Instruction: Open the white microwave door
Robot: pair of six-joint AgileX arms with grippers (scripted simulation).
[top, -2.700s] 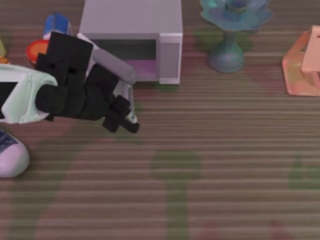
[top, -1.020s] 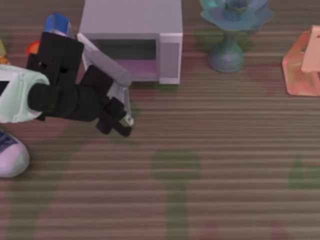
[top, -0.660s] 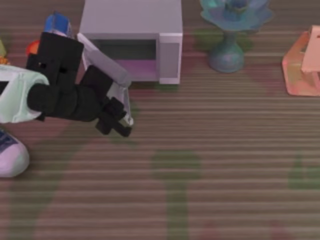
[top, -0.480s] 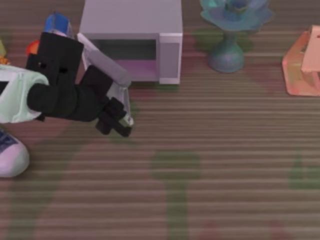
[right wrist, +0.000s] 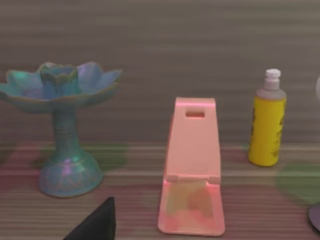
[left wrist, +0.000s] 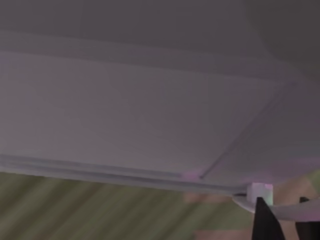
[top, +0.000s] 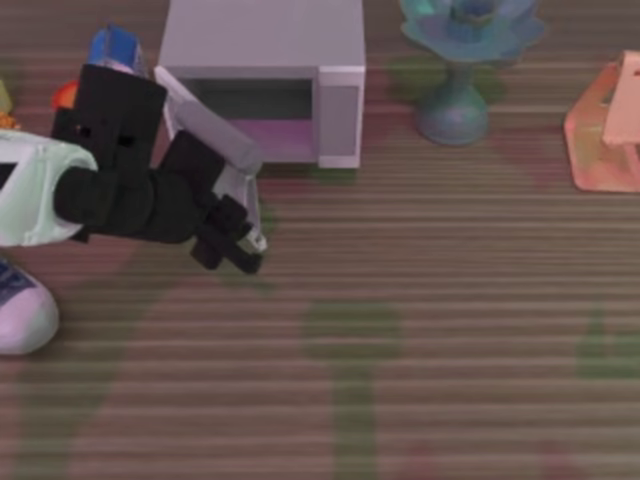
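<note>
The white microwave (top: 262, 35) stands at the back left of the table. Its white microwave door (top: 222, 130) is swung out towards the front left, and the purple-tinted floor inside shows. My left gripper (top: 238, 248) is at the door's free edge, shut on it. In the left wrist view the door (left wrist: 140, 110) fills most of the frame, and the left gripper (left wrist: 284, 221) has a white lip of that edge between its dark fingertips. The right gripper (right wrist: 102, 227) shows only in its own wrist view, away from the microwave.
A blue-green flower-shaped stand (top: 458, 60) is right of the microwave and a pink phone stand (top: 605, 125) sits at the right edge. A yellow bottle (right wrist: 267, 127) is beyond it. A shoe (top: 20, 310), a blue item (top: 115, 45) and an orange item (top: 65, 95) are at the left.
Since 2.7 s ago my left gripper has moved left and slightly towards the front with the door's edge, swinging the door wider. Over the last second nothing has visibly moved.
</note>
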